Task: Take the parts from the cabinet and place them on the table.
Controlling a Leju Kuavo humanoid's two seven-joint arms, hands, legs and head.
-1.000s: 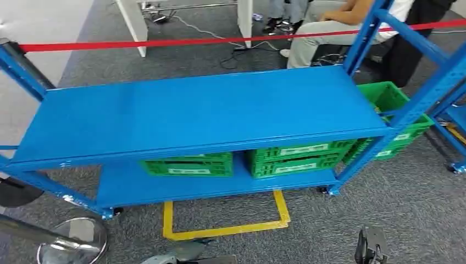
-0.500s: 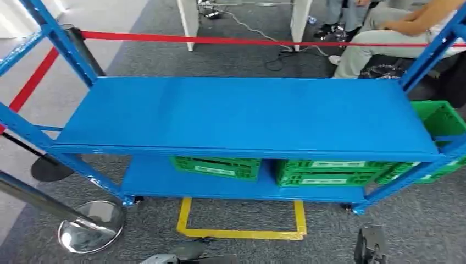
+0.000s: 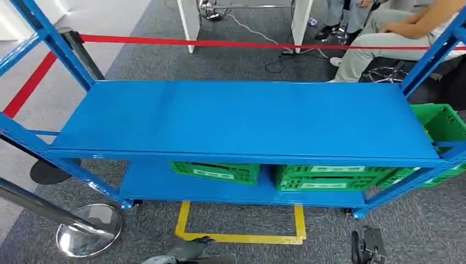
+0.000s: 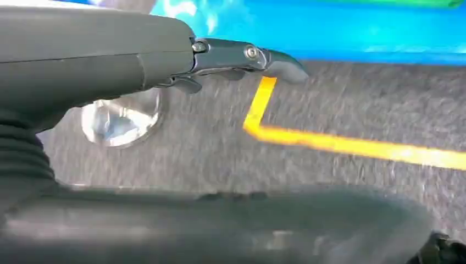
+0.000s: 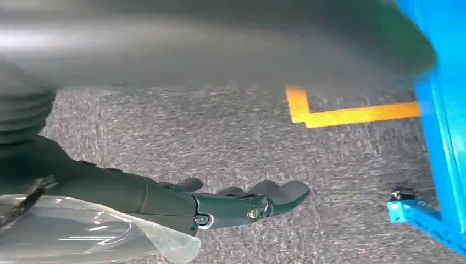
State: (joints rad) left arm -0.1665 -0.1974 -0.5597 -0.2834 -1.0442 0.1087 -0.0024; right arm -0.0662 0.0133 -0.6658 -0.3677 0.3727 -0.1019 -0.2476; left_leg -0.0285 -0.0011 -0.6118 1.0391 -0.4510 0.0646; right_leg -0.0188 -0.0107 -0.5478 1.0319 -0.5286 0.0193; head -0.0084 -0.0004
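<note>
I face the blue cabinet (image 3: 242, 118); its top shelf is bare, and green crates (image 3: 324, 177) sit on its lower shelf, left and right of centre. My left hand (image 4: 242, 58) and right hand (image 5: 242, 203) hang low over the carpet, fingers extended, holding nothing.

High head view, floor-close wrist views

You can't see what the green crates (image 3: 324, 177) ahead of the hands hold; the blue shelf (image 3: 242, 118) covers their tops. The left hand (image 4: 165, 60) is motion-blurred, its fingers in plain view. The right hand (image 5: 220, 206) is partly covered by clear plastic film (image 5: 82, 231), cut off at the frame edge.
</note>
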